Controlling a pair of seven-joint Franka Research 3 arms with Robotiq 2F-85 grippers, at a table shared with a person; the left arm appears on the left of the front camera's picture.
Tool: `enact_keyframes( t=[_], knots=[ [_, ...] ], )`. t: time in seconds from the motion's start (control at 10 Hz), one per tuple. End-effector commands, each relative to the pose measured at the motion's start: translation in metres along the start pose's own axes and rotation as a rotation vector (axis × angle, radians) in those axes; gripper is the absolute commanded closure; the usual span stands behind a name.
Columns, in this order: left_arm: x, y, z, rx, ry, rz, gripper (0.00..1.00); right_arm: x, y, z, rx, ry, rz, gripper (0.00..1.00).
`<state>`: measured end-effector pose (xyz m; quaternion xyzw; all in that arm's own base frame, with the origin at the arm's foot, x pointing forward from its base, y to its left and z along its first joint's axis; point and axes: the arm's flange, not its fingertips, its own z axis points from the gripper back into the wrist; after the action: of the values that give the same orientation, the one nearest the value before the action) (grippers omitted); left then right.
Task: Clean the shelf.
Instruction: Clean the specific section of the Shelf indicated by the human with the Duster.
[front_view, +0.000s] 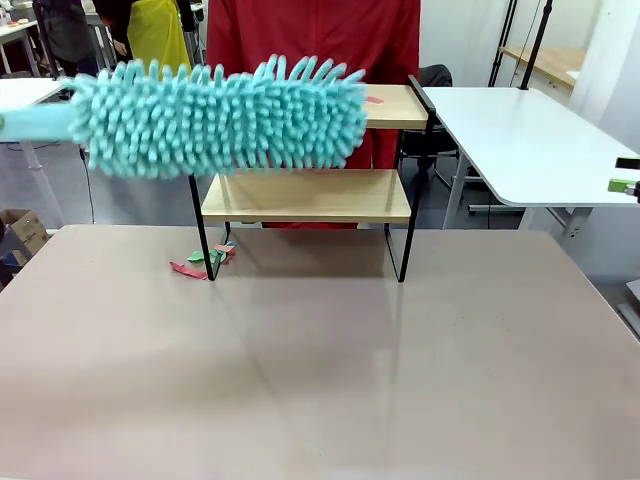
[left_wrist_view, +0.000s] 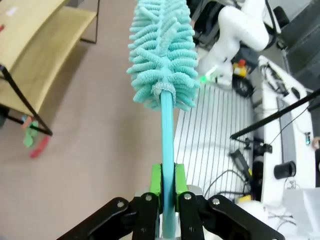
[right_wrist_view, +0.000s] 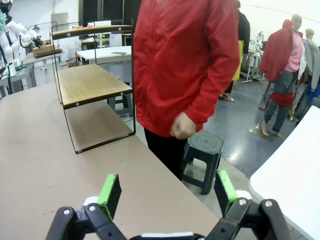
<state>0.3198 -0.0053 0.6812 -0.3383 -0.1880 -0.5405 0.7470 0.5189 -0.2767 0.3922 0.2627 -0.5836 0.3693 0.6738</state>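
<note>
1. The two-level shelf of light wooden boards in a thin black metal frame (front_view: 305, 195) stands upright at the far side of the pale brown table (front_view: 320, 380); a tiny red scrap (front_view: 374, 99) lies on its top board.
2. Little red and green paper bits (front_view: 205, 260) lie on the table by the shelf's front left foot.
3. A fluffy blue-green duster with a long plastic handle (front_view: 215, 115) hangs in the air in front of the top board; it looks apart from the shelf.
4. The left gripper (left_wrist_view: 167, 180) has its jaws clamped on the handle's end; the right gripper (right_wrist_view: 168, 192) has its jaws wide apart, holding nothing.
5. A person in a red jacket (front_view: 310, 35) stands just behind the shelf.
6. The duster is long and held only at its end; a hard push might tip the shelf or twist the handle in the grip; a wide swing might bump the person.
7. I can read no words anywhere.
</note>
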Motion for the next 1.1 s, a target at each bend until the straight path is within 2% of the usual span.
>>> enact_keyframes(
  t=[0.0,0.4,0.5,0.7,0.9,1.0],
  knots=[
    [0.042,-0.014,-0.002,0.042,-0.059,0.07,0.87,0.006,-0.001,-0.001,-0.002,0.013,-0.008,0.0],
    [0.15,-0.054,-0.042,0.202,-0.16,0.269,0.87,0.006,-0.001,-0.001,-0.002,0.013,-0.008,0.0],
    [0.176,-0.057,-0.053,0.252,-0.172,0.366,0.87,0.006,-0.001,-0.001,-0.002,0.013,-0.008,0.0],
    [0.234,-0.066,-0.083,0.36,-0.193,0.46,0.87,0.006,-0.001,-0.001,-0.002,0.013,-0.008,0.0],
    [0.289,-0.067,-0.118,0.458,-0.198,0.526,0.87,0.006,-0.001,-0.001,-0.002,0.013,-0.008,0.0],
    [0.312,-0.061,-0.138,0.427,-0.146,0.536,0.87,0.006,-0.001,-0.001,-0.002,0.013,-0.008,0.0]
  ],
)
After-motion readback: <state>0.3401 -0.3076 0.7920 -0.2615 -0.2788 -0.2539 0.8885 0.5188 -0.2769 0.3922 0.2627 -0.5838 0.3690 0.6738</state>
